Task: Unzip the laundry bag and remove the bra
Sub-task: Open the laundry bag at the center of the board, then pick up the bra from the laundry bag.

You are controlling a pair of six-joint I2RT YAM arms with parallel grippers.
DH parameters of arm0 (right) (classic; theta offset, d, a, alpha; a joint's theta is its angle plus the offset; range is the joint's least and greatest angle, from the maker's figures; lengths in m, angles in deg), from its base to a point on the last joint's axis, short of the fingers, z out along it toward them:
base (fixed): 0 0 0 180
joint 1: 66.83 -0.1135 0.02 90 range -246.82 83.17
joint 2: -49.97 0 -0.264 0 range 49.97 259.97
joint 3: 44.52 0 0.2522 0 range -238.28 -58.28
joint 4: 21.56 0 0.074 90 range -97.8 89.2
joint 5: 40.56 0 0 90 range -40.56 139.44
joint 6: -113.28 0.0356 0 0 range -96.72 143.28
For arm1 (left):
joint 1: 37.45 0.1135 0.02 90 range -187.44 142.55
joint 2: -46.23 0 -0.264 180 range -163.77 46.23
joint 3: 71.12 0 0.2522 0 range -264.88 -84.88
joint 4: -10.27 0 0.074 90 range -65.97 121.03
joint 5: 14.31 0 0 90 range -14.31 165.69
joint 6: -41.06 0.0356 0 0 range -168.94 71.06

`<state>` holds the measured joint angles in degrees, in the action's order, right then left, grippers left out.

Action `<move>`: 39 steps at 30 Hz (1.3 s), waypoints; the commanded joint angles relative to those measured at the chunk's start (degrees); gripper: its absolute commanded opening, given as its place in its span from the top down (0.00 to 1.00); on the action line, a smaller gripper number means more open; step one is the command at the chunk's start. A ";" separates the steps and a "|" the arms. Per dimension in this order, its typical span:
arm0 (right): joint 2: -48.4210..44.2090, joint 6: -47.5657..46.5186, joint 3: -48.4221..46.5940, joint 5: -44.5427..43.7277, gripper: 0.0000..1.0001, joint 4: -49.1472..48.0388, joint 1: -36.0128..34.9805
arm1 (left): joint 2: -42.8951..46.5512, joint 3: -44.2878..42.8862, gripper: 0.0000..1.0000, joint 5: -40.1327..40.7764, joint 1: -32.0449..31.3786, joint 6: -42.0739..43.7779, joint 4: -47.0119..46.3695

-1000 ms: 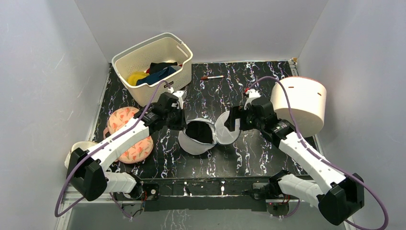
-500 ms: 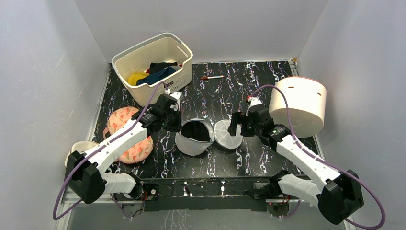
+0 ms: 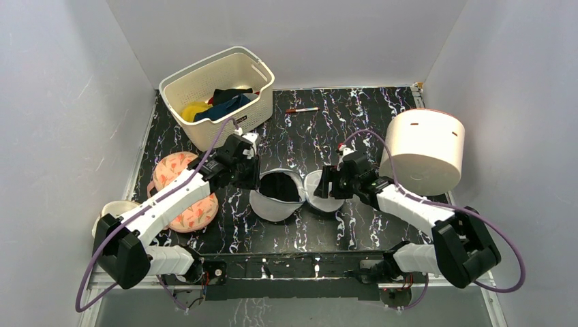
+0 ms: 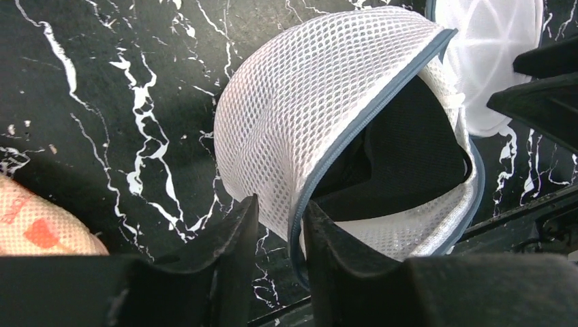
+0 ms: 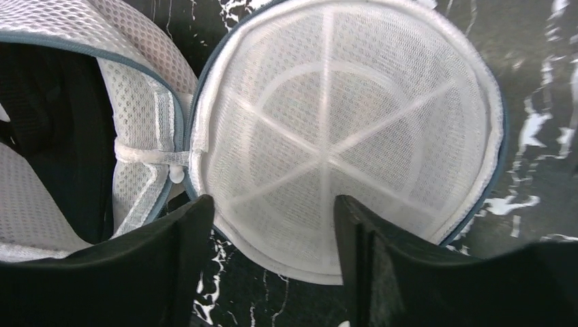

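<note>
Left gripper [image 4: 279,211] is open at the laundry bag's rim. Right gripper [image 5: 272,208] hangs spread over the flat half, dark opening just left of it. Bra visible inside the bag.

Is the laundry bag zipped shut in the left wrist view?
No, the laundry bag gapes open along its zipper rim, dark inside showing.

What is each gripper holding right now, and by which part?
Left gripper is open at the laundry bag's zipper rim, holding nothing; right gripper is open, holding nothing.
</note>
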<state>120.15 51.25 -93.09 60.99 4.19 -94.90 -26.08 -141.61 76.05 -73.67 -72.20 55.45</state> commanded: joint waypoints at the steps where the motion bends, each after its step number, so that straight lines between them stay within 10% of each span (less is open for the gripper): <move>1: 2.29 2.11 1.31 5.46 0.44 -9.57 -0.69 | -0.56 -6.31 0.66 4.56 -1.70 2.20 4.62; 12: -1.38 5.47 7.36 8.75 0.51 -16.38 -2.68 | -3.78 -17.04 0.27 12.86 -14.46 -3.04 5.74; 21: -2.04 4.13 7.61 7.35 0.50 -14.91 -2.61 | -17.34 -20.93 0.51 15.59 -22.72 -2.57 4.85; 39: -1.79 4.34 9.32 8.85 0.51 -17.15 -2.67 | -25.53 -22.54 0.52 19.69 -22.95 -2.86 3.11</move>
<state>119.29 55.90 -84.15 69.06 -9.43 -97.33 -52.90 -162.14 92.73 -96.78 -74.70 58.81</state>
